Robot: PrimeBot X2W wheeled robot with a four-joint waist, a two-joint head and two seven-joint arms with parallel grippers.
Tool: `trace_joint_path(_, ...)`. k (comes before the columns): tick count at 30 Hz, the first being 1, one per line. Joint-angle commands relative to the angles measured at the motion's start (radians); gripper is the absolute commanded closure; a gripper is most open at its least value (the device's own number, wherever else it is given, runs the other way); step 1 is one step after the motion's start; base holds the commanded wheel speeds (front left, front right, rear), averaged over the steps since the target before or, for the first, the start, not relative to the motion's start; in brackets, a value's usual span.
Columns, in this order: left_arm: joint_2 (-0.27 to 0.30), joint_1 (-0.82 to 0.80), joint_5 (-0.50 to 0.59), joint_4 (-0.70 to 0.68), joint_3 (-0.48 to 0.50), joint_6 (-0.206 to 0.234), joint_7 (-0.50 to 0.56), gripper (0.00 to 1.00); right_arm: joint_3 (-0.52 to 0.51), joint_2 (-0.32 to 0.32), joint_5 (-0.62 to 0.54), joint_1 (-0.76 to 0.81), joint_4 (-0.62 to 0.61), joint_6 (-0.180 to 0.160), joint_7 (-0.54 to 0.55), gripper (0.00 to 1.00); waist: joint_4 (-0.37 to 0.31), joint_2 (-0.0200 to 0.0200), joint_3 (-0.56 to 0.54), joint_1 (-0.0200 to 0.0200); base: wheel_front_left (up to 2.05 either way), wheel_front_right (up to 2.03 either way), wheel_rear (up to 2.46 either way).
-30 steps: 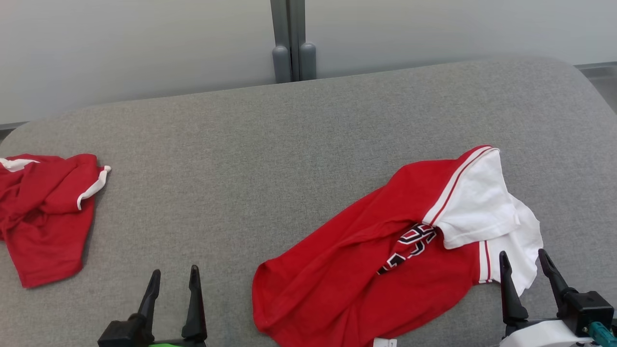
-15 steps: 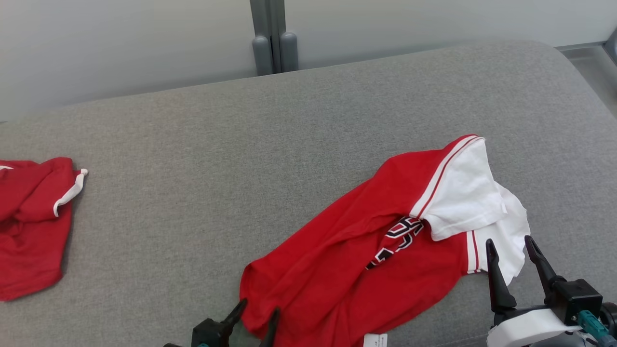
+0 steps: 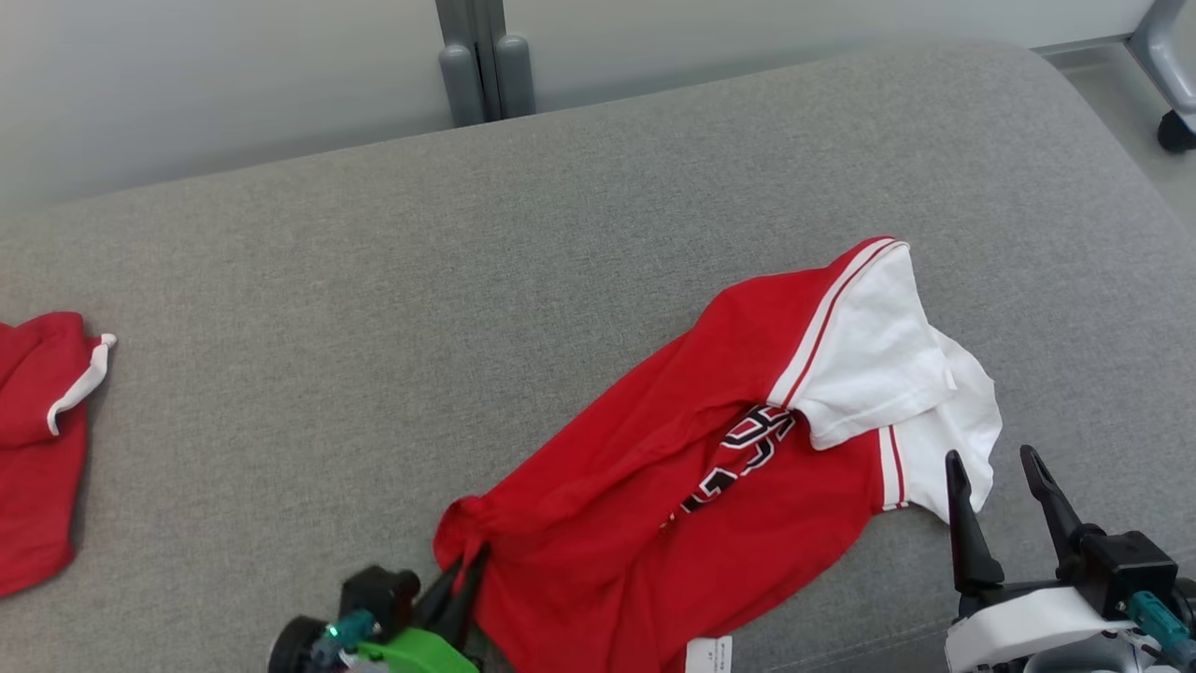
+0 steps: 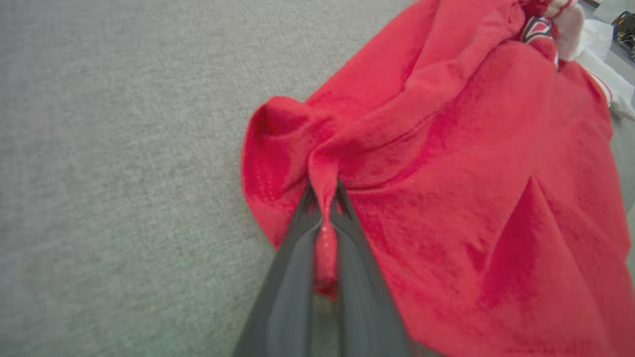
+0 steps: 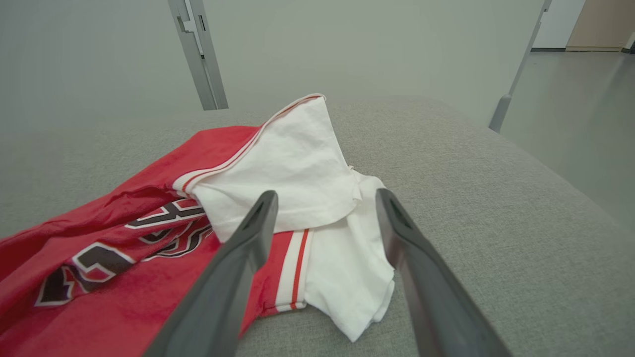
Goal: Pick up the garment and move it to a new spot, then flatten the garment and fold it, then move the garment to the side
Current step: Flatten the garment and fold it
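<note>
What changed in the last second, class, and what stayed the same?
The left end effector moved right to the near corner of the red shirt and shut on it, bunching the fabric. The right end effector stayed open near the white sleeve; the shirt is otherwise unmoved.

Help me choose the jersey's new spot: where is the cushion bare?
Widest bare grey fabric cushion lies between the red-and-white jersey and the crumpled red garment at the left edge; the far strip behind the jersey is free too. Crowded: near edge, by left claw and right claw.
</note>
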Motion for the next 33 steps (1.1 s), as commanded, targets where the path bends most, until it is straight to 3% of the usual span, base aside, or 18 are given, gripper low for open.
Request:
trace_joint_path(1, 0.021, -0.052, -0.029, -0.029, 0.017, 0.003, 0.008, 1.0, -0.004, -0.002, 0.012, -0.018, -0.001, -0.002, -0.003, 0.0, -0.008, 0.0, 0.015, 0.0, 0.0, 0.0, 0.0)
trace_joint_path(4, 0.049, -0.103, -0.127, -0.117, 0.017, 0.003, 0.076, 1.0, -0.003, -0.002, 0.018, -0.027, -0.001, -0.002, -0.003, 0.0, -0.015, 0.0, 0.035, 0.0, 0.0, 0.0, 0.0)
trace_joint_path(8, 0.158, -0.213, -0.275, -0.27, 0.067, 0.003, 0.194, 1.0, 0.003, -0.002, 0.026, -0.047, 0.002, -0.002, -0.003, 0.0, -0.031, 0.0, 0.07, 0.0, 0.0, 0.0, 0.0)
trace_joint_path(9, 0.223, -0.276, -0.272, -0.304, 0.102, 0.004, 0.238, 1.0, 0.007, -0.002, 0.031, -0.06, 0.003, -0.002, -0.003, 0.0, -0.042, 0.0, 0.093, 0.0, 0.0, 0.0, 0.0)
trace_joint_path(11, 0.267, -0.344, -0.285, -0.313, 0.14, 0.014, 0.275, 1.0, 0.017, -0.002, 0.039, -0.075, 0.006, -0.002, -0.003, 0.0, -0.056, 0.0, 0.116, 0.0, 0.0, 0.0, 0.0)
trace_joint_path(12, 0.302, -0.384, -0.268, -0.309, 0.151, 0.021, 0.296, 1.0, 0.022, -0.002, 0.042, -0.081, 0.007, -0.002, -0.003, 0.0, -0.066, 0.0, 0.129, 0.0, 0.0, 0.0, 0.0)
trace_joint_path(19, 0.412, -0.564, -0.285, -0.193, 0.181, 0.02, 0.444, 1.0, 0.048, -0.002, 0.077, -0.137, 0.018, -0.002, -0.003, 0.0, -0.141, 0.0, 0.212, 0.0, 0.0, 0.0, 0.0)
trace_joint_path(27, 0.465, -0.689, -0.24, -0.025, 0.178, 0.011, 0.356, 1.0, 0.06, -0.001, 0.103, -0.164, 0.025, -0.002, -0.003, 0.0, -0.183, 0.0, 0.268, 0.0, 0.0, 0.0, 0.0)
trace_joint_path(28, 0.467, -0.695, -0.227, -0.007, 0.173, 0.011, 0.333, 0.95, 0.059, -0.001, 0.104, -0.163, 0.027, -0.002, -0.003, 0.0, -0.183, 0.0, 0.267, 0.0, 0.0, 0.0, 0.0)
trace_joint_path(29, 0.462, -0.7, -0.217, 0.014, 0.174, 0.011, 0.299, 0.61, 0.056, -0.001, 0.104, -0.161, 0.029, -0.002, -0.003, 0.0, -0.18, 0.0, 0.263, 0.0, 0.0, 0.0, 0.0)
trace_joint_path(30, 0.452, -0.703, -0.215, 0.033, 0.178, 0.016, 0.272, 0.0, 0.054, -0.001, 0.102, -0.158, 0.032, -0.002, -0.003, 0.0, -0.177, 0.0, 0.259, 0.0, 0.0, 0.0, 0.0)
trace_joint_path(33, 0.431, -0.707, -0.196, 0.087, 0.171, 0.027, 0.194, 0.0, 0.046, -0.001, 0.092, -0.153, 0.039, -0.002, -0.003, 0.0, -0.161, 0.0, 0.231, 0.0, 0.0, 0.0, 0.0)
